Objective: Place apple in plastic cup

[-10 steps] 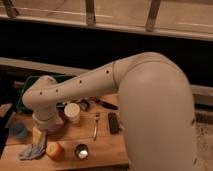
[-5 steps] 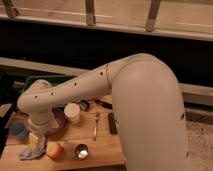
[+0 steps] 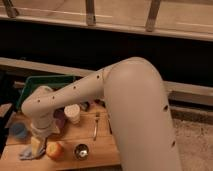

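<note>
Gripper (image 3: 36, 144) hangs between plastic cup (image 3: 20, 131) and apple (image 3: 54, 149).

Taking the apple (image 3: 54, 149) as my mark on the table (image 3: 102, 156): my gripper (image 3: 37, 143) hangs just to its left, perhaps touching it. The plastic cup (image 3: 20, 131) stands farther left, the metal cup (image 3: 80, 150) near on its right, and the tall cup (image 3: 72, 113) behind it.

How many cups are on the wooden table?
3. A short light-blue plastic cup at the left, a taller cream-white cup mid-table, a small shiny metal cup in front. The gripper hangs beside the yellow-orange apple; the arm may hide more.
</note>
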Available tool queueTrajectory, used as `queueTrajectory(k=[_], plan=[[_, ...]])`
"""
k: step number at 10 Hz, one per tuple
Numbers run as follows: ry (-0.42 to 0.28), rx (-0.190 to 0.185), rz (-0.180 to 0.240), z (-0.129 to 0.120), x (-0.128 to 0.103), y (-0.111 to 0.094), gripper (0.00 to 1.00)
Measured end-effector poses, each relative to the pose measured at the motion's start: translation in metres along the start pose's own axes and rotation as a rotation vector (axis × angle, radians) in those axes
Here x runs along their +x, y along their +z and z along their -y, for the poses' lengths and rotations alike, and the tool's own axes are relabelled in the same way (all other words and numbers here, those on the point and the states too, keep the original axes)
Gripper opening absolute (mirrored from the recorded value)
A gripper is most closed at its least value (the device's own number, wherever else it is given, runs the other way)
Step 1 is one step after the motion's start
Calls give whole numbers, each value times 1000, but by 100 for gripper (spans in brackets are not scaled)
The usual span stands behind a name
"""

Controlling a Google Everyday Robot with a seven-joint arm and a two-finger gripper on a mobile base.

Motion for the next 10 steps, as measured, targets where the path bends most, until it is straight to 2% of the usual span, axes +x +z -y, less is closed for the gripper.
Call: queueTrajectory(k=[1,3,5,7,10], plan=[[35,-10,-6,5,5,22,80],[80,-17,-20,7,10,49,80],[100,-17,-34,8,12,61,80],[112,-2,-44,6,12,61,77],[123,17,-47,6,14,56,48]])
